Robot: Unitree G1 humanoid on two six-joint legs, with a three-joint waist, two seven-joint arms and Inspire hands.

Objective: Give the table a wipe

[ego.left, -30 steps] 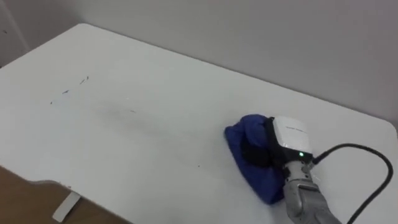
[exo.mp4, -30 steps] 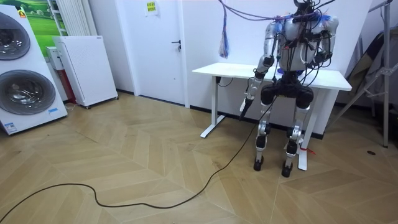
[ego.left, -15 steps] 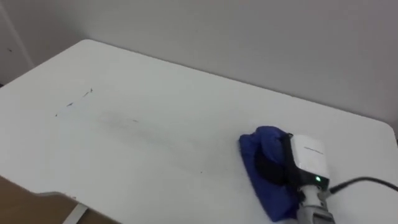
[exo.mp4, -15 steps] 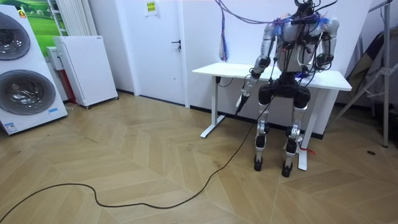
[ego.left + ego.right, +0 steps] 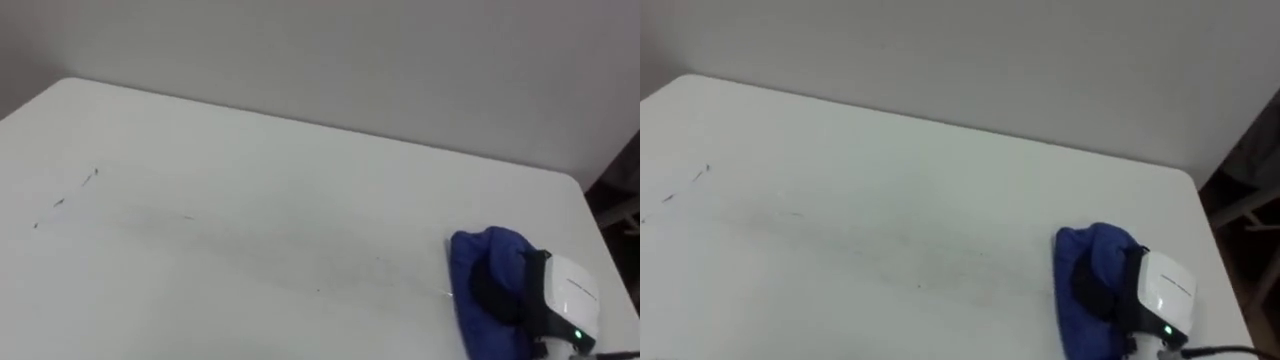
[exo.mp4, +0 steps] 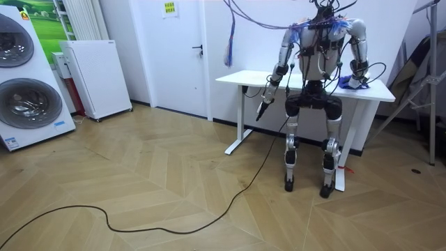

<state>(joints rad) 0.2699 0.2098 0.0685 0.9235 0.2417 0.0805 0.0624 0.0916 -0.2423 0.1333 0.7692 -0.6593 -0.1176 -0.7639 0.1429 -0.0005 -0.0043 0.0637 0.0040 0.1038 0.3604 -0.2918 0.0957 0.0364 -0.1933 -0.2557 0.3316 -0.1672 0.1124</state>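
The blue cloth (image 5: 462,290) and the right hand (image 5: 505,290) on it have gone toward the right end of the table (image 5: 250,200). A second ago they lay well in from that end, and now they sit near the right edge, close to the front of the top. The head camera has swung as well, so part of that shift is its own. The room view bears the move out, though: the robot leaned over the middle of the table then, and now stands straighter with its right arm out to the room view's right. The cloth lies bunched on the tabletop with the hand sunk into its folds. I cannot tell whether the fingers lie flat on it or curl into it. It looks soft, light and limp, likely to slide easily on the smooth top and to roll up if dragged by an edge. It is probably best taken from above, palm pressing on the middle of the bundle. The eye views show a few faint dark marks (image 5: 62,200) far off on the left part of the top, well apart from the cloth, and the bare wall (image 5: 350,60) behind. The room view adds the robot standing at the table's front, and its left hand (image 6: 263,110) hanging off the table, too small there to read its fingers.
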